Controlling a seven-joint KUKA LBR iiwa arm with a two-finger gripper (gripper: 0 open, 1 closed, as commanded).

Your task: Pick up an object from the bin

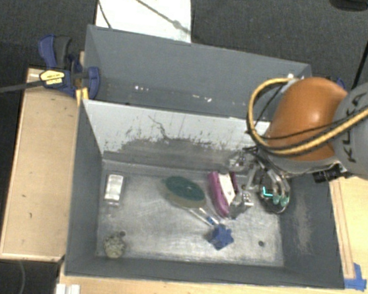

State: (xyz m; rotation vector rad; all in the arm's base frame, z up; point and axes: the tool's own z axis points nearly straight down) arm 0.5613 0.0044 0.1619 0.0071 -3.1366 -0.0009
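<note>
The pincer (244, 196) is low in the bin (85, 191), just beside a magenta-and-white object (220, 191) (apart or together, I cannot tell). Nothing looks lifted; grasping remains.

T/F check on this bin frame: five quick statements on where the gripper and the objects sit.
1. The gripper is in the right part of the bin, next to the pink-and-white object. True.
2. The blue piece lies in the far left corner. False: it lies near the front, right of centre.
3. The teal oval brush lies near the middle. True.
4. The small clear block rests on the brush. False: it lies apart, at the left.
5. A grey-brown lump sits in the near left corner. True.
</note>
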